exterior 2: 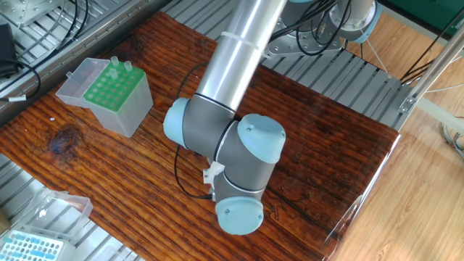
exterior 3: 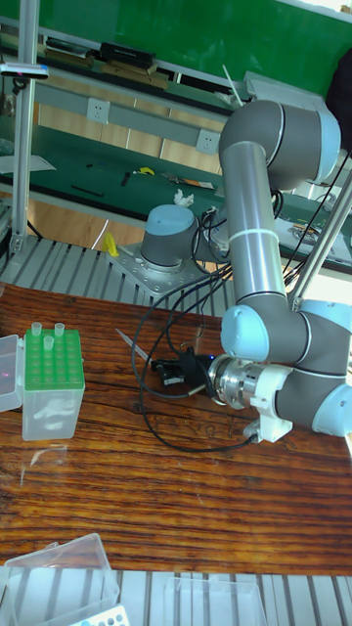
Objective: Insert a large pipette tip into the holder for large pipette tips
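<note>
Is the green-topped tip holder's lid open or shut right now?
Open. The holder shows its green grid uncovered, three tips standing in it, with the clear lid swung back beside it.

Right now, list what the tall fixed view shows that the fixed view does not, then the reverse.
Only the tall fixed view: the gripper, pointing toward the holder, a large pipette tip slanting at its front (gripped or not, I cannot tell), and the robot base.
Only the fixed view: the floor to the right of the table; here the arm hides the gripper.
Both: the holder with three tips standing in it.
</note>
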Tool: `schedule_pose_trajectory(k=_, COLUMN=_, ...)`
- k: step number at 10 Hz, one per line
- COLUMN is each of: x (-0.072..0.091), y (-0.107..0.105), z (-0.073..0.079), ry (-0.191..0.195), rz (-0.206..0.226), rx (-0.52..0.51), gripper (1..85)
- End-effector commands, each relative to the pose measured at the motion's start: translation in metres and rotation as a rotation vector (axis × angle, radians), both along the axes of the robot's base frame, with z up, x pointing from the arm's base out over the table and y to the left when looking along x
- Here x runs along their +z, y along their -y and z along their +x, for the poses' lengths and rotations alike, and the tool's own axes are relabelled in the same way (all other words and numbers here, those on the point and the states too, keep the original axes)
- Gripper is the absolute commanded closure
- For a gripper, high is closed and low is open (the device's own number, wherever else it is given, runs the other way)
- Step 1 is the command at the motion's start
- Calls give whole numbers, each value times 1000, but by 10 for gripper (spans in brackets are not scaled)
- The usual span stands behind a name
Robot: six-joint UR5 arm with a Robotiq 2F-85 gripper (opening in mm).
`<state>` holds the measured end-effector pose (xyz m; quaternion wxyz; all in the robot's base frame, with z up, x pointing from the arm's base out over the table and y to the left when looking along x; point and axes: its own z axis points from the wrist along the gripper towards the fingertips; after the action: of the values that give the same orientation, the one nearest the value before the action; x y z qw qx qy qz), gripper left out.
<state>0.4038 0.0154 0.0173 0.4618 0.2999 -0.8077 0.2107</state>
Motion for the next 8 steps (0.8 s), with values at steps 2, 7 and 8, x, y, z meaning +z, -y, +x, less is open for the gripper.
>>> schedule_pose_trajectory(k=2, x=5, y=-13, z=-10, ry=22, rz=63, rx=-46, gripper=847)
schedule_pose_trajectory(k=7, x=80, y=-14, z=-18, ry=26, rz=149, rx=-42, gripper=847)
schedule_pose_trajectory(k=8, x=77, y=-21, z=-20, ry=80, rz=203, rx=-59, gripper=847)
